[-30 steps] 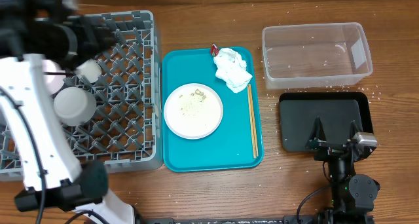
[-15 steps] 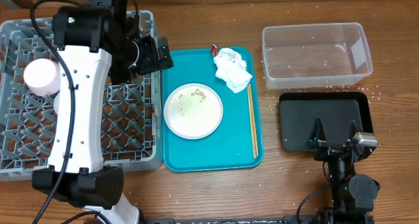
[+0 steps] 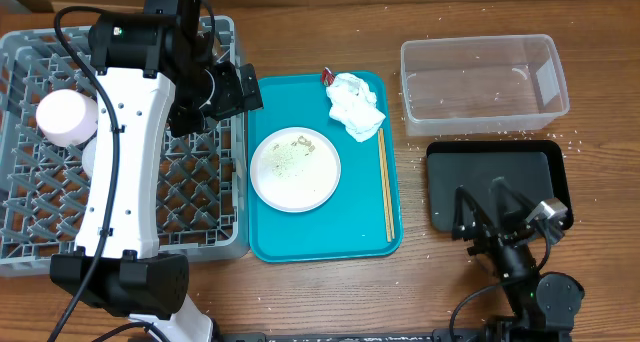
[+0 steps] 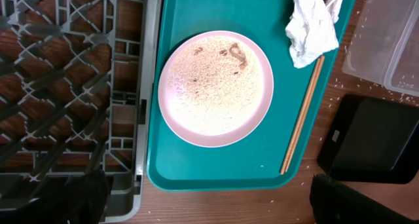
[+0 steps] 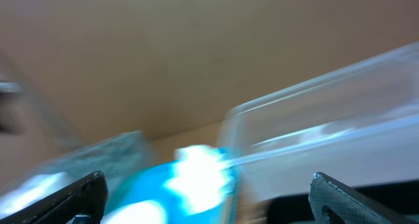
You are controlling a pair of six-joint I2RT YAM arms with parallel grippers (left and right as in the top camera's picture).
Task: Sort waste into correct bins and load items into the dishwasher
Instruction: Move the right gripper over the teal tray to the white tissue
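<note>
The left gripper (image 3: 243, 89) hangs with its jaws wide apart and empty, over the seam between the dish rack (image 3: 200, 197) and the teal tray (image 3: 300, 237). Ahead of the jaws, centred between them in the wrist view, the plate (image 4: 216, 129) lies flat on the tray, strewn with rice grains (image 4: 196, 86). It looks stiff, smooth and breakable, probably slick. A pinch across the rim nearest the jaws seems best, kept level until the grains are tipped out. Beyond the plate, toward the right-hand finger, sits the crumpled napkin (image 4: 311, 21), which is soft, light and pinchable anywhere. The right gripper (image 3: 485, 207), jaws also apart, holds nothing above the black tray (image 3: 500, 167)
</note>
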